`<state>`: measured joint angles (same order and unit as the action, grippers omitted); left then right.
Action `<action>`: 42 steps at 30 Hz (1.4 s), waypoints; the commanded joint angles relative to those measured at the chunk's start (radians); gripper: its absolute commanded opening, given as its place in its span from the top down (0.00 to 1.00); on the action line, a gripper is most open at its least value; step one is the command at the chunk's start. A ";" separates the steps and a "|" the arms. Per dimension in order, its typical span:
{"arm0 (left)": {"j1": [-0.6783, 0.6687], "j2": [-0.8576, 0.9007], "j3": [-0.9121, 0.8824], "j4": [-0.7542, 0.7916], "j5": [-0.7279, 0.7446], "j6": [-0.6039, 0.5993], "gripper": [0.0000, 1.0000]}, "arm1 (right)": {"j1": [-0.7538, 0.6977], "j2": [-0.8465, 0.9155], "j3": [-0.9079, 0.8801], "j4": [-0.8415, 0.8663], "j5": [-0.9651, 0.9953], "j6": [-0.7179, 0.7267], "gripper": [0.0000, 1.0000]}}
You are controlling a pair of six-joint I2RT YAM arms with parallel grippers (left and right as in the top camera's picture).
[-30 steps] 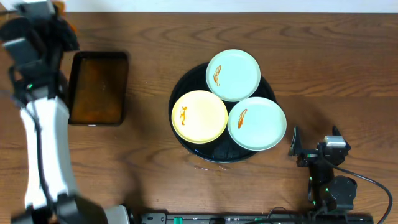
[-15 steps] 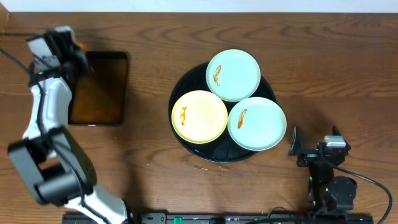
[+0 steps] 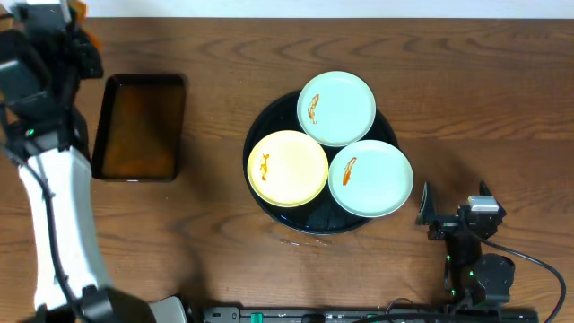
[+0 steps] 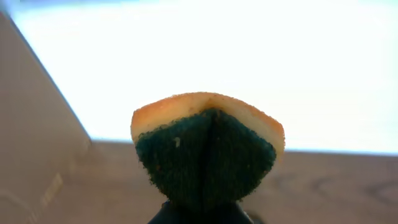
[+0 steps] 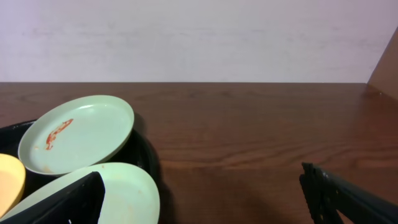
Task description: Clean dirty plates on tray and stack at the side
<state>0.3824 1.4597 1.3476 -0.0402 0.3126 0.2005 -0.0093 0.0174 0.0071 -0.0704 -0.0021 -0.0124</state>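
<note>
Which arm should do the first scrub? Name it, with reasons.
Left. The left gripper is shut on the folded sponge; the right gripper sits open and empty, though nearer the plates on the tray.

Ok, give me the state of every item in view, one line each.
round black tray, carrying all three plates.
far mint-green plate, on the round black tray, sauce-smeared.
near mint-green plate, on the round black tray, sauce-smeared.
yellow plate, on the round black tray, sauce-smeared.
rectangular tray, flat on the table, left of the round black tray.
left gripper, shut on the sponge.
sponge, folded, green side inward.
right gripper, open, holding nothing.
</note>
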 commanded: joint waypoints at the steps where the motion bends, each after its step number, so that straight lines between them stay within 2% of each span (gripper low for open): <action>1: 0.001 0.048 -0.001 -0.015 0.014 0.017 0.93 | -0.006 -0.005 -0.002 -0.005 0.005 -0.012 0.01; 4: 0.005 0.131 -0.018 -0.034 0.009 0.016 0.93 | -0.006 -0.005 -0.002 -0.005 0.005 -0.011 0.01; 7: 0.005 0.309 -0.020 -0.100 0.009 0.016 0.93 | -0.006 -0.005 -0.002 -0.005 0.005 -0.012 0.01; 10: 0.003 0.359 -0.020 -0.116 0.014 0.016 0.93 | -0.006 -0.005 -0.002 -0.005 0.005 -0.012 0.01; 13: -0.002 0.305 -0.019 -0.099 0.020 0.005 0.93 | -0.006 -0.005 -0.002 -0.005 0.005 -0.012 0.01; 21: -0.019 -0.048 -0.019 0.053 0.019 0.005 0.93 | -0.006 -0.005 -0.002 -0.005 0.005 -0.012 0.01; 25: -0.018 -0.029 -0.020 -0.003 0.012 0.037 0.93 | -0.006 -0.005 -0.002 -0.005 0.005 -0.012 0.01; 34: -0.018 0.327 -0.020 -0.180 0.009 0.076 0.93 | -0.006 -0.005 -0.002 -0.005 0.005 -0.012 0.01; 38: -0.019 0.278 -0.010 -0.153 0.010 0.076 0.92 | -0.006 -0.005 -0.002 -0.005 0.005 -0.012 0.01; 42: -0.019 0.063 0.001 -0.033 0.020 0.076 0.92 | -0.006 -0.005 -0.002 -0.005 0.005 -0.012 0.01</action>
<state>0.3637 1.7226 1.2961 -0.1444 0.3122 0.2634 -0.0093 0.0174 0.0071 -0.0704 -0.0017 -0.0124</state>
